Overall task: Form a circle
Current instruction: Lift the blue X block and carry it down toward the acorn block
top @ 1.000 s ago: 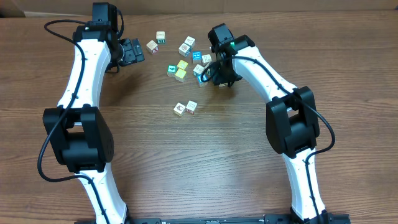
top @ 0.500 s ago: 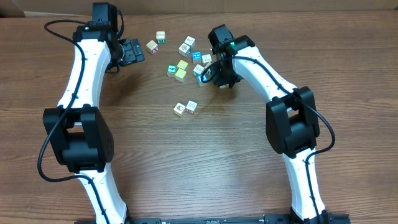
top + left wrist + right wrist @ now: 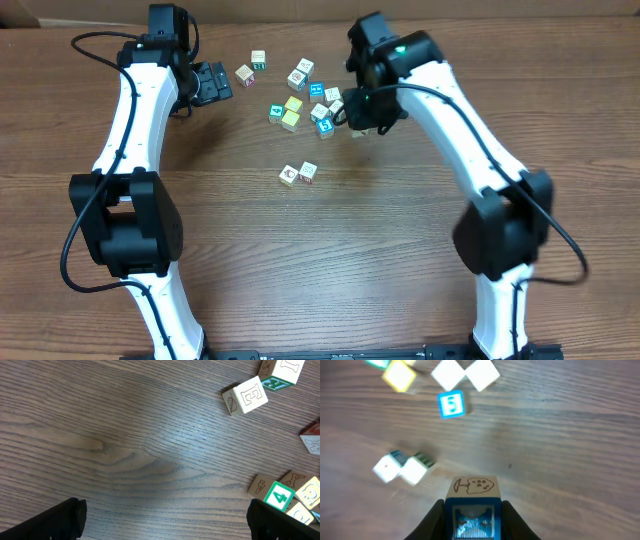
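Cube [image 3: 472, 510] in right jaws — circle [image 3: 308, 172] apart.

Wood-grain table [image 3: 125, 435]; letter-E block [image 3: 248, 395] upper right, green-4 block [image 3: 280, 496] lower right; left gripper [image 3: 167, 527] fingertips spread to the lower corners.

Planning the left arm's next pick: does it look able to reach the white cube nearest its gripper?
Probably yes. The left gripper is open, and only bare table lies between it and that white cube. The right gripper, shut on a blue-faced cube, sits farther right.
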